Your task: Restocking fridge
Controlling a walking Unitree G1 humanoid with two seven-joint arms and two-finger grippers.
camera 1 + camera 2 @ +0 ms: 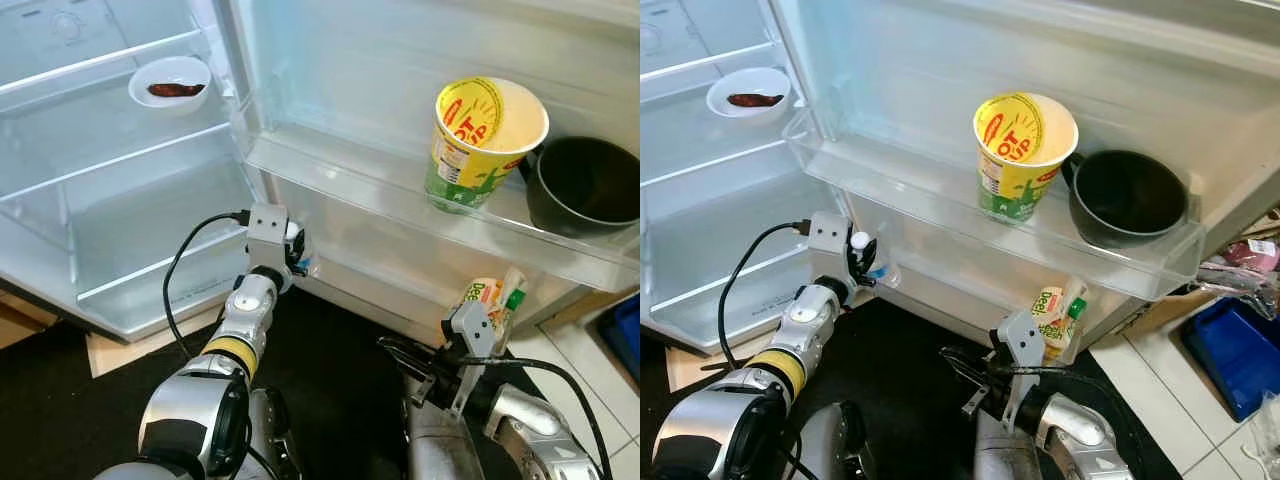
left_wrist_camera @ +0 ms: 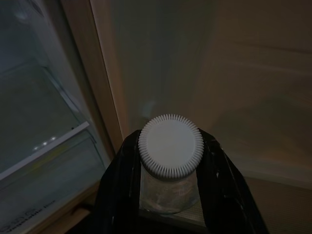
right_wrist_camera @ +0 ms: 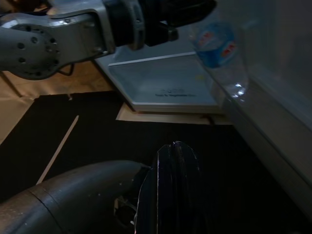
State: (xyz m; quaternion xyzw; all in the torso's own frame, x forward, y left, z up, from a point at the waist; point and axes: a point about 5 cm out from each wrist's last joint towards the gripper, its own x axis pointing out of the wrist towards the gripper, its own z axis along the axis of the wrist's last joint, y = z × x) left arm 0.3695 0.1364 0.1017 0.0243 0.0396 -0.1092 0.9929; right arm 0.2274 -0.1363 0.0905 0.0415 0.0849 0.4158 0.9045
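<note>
The left end effector [image 2: 170, 195] holds a bottle [image 2: 170, 168] by the neck, fingers clamped just below the white cap [image 2: 170, 145], keeping it upright for loading. Ahead of it stands the open fridge door; above it the door shelf [image 1: 940, 195] carries a cup [image 1: 1020, 150] and pot [image 1: 1127, 195]. The right end effector [image 3: 174, 161] hangs idle, fingers closed together, holding nothing.

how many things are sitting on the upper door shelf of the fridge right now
2. A yellow noodle cup stands near the middle of the upper door shelf, and a black pot sits beside it, toward the robot's right. Nothing else shows there.
</note>
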